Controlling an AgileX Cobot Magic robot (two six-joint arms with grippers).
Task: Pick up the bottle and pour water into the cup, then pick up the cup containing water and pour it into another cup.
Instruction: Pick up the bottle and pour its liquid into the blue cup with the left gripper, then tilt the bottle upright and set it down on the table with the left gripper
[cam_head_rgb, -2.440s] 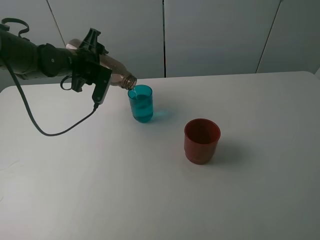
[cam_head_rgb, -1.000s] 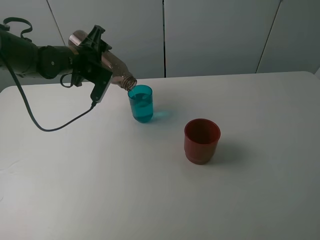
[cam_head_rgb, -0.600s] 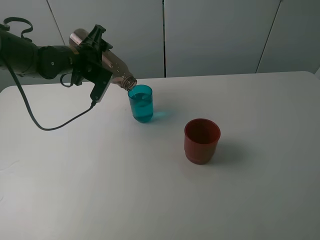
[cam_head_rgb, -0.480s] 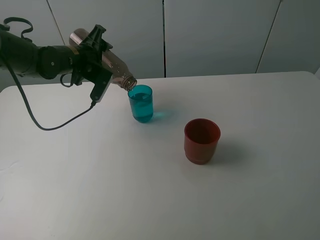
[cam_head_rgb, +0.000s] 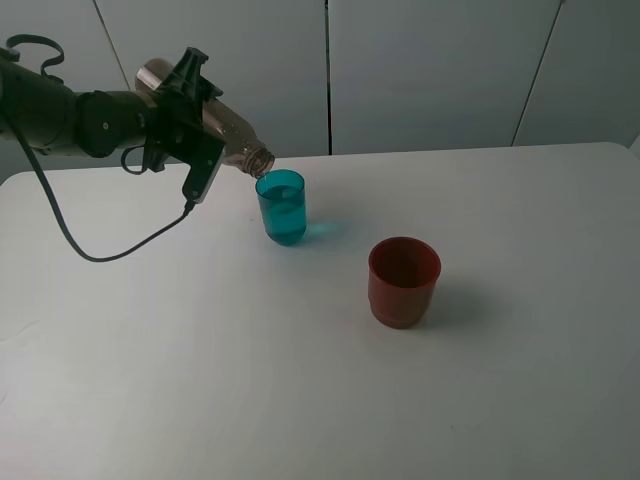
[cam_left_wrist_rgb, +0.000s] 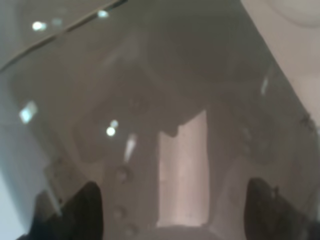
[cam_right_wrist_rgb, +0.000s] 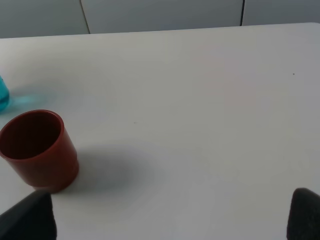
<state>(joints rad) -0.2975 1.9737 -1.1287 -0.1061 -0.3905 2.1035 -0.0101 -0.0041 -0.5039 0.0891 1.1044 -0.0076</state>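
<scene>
My left gripper (cam_head_rgb: 186, 118) is shut on the smoky clear bottle (cam_head_rgb: 228, 138). It holds the bottle tilted, with the open neck just above the rim of the teal cup (cam_head_rgb: 282, 207). The teal cup stands upright on the white table (cam_head_rgb: 250, 400) and holds water. The red cup (cam_head_rgb: 404, 281) stands upright to its right and nearer the front, and looks empty. In the left wrist view the bottle (cam_left_wrist_rgb: 165, 100) fills the frame between my dark fingertips (cam_left_wrist_rgb: 85, 210). The right wrist view shows the red cup (cam_right_wrist_rgb: 38, 150), a sliver of the teal cup (cam_right_wrist_rgb: 2, 95), and my right gripper (cam_right_wrist_rgb: 165, 225) open and empty.
A black cable (cam_head_rgb: 110, 255) hangs from the left arm and loops just above the table at the left. White wall panels (cam_head_rgb: 420, 70) stand behind the table's far edge. The right arm does not show in the exterior high view.
Since 2.4 s ago the bottle's base has risen, steepening the tilt. In the last half second the neck has lifted slightly above the teal cup's rim. Both cups have stayed put.
</scene>
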